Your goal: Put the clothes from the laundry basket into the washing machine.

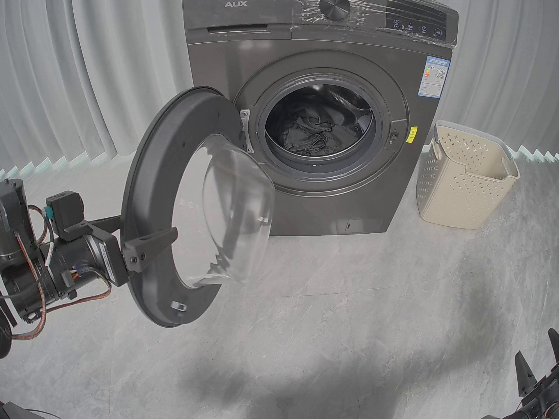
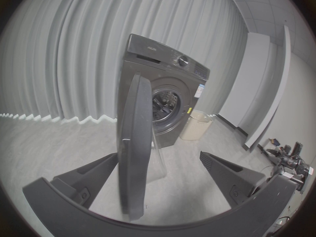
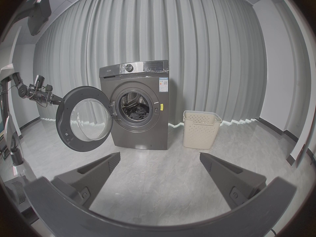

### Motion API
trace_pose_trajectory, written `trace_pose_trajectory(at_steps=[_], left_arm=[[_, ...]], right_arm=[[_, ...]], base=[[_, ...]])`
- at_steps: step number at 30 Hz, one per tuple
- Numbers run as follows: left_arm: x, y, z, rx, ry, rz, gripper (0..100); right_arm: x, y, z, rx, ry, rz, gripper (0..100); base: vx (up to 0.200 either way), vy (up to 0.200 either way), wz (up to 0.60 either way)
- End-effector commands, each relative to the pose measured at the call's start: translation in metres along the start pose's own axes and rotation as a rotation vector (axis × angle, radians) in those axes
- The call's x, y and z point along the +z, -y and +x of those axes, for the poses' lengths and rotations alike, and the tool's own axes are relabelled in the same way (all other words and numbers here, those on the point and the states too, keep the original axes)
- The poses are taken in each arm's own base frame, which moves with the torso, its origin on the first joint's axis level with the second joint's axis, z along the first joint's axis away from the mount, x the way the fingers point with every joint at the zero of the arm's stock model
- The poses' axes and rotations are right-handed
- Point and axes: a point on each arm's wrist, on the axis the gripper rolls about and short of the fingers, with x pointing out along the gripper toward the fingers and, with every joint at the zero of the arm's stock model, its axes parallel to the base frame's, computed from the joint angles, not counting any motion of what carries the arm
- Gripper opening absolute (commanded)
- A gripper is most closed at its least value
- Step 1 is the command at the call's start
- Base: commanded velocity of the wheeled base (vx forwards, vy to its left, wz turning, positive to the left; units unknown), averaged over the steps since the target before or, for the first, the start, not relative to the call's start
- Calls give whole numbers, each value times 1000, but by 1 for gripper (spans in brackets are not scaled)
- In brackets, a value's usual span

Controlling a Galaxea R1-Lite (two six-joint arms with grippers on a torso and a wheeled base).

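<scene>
You are looking at one washing machine (image 1: 233, 65), with one round door (image 1: 154, 205) hanging open on its left, one laundry basket (image 1: 460, 190) sitting on its right, one heap of dark clothes (image 1: 308, 132) lying inside it, and two grippers: the left gripper (image 2: 158, 154) and the right gripper (image 3: 159, 153)

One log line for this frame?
door: open | left gripper: fingers open astride door rim | right gripper: open, free | clothes: in drum | basket: beside washer, looks empty
</scene>
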Motion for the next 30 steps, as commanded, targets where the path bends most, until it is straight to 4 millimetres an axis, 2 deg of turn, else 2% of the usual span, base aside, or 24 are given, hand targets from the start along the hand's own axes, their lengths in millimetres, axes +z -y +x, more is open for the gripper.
trace_pose_trajectory(at_steps=[1,10,17,21,30], left_arm=[[-5,15,-13,-63,14,-4,100],[-20,13,-28,-41,-15,2,100],[-27,-19,-16,139,-59,23,100],[-28,-33,-18,199,-67,13,100],[-30,-33,-15,169,-82,9,100]], right_arm=[[-5,0,0,1,-6,-1,100],[-5,0,0,1,-6,-1,100],[-5,0,0,1,-6,-1,100],[-5,0,0,1,-6,-1,100],[-5,0,0,1,-6,-1,100]], base=[[0,0,0],[0,0,0],[0,0,0],[0,0,0],[0,0,0]])
